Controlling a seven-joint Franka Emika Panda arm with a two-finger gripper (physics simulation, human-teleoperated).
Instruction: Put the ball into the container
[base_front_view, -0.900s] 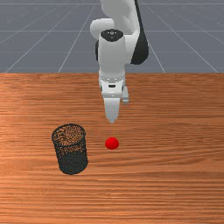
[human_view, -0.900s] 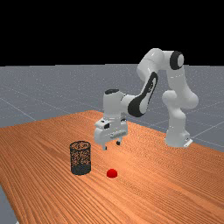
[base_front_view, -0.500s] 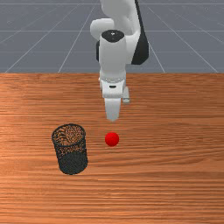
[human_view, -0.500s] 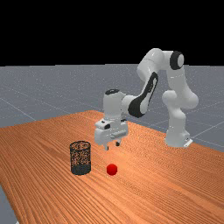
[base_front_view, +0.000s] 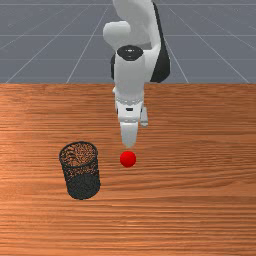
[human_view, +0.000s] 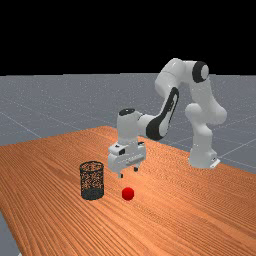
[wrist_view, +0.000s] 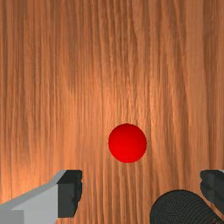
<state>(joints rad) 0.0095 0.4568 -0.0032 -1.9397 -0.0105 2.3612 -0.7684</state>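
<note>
Above the table and the red ball (human_view: 128, 193), my gripper (human_view: 128, 172) hangs open in the far view, touching nothing. In the front view the red ball (base_front_view: 128, 159) lies on the wood just below the near fingertip, which hides the other finger. A black mesh container (base_front_view: 83, 186) stands upright to the front view's left of the ball, its mouth upward. The wrist view has the ball (wrist_view: 127, 143) ahead of the wide gap of my gripper (wrist_view: 141, 189), not between the fingers, with part of the container (wrist_view: 181, 210) below one finger.
The orange-brown table (base_front_view: 200, 150) extends around the ball and container. The container's rim (human_view: 92, 163) stands well above the ball, a short way to the far view's left of my hand. The arm's base (human_view: 202, 157) is at the table's far-view right.
My hand has come down toward the ball, and the fingers are as open as half a second ago. The ball, earlier partly sunk in the table, now shows whole. The container stands where it was.
</note>
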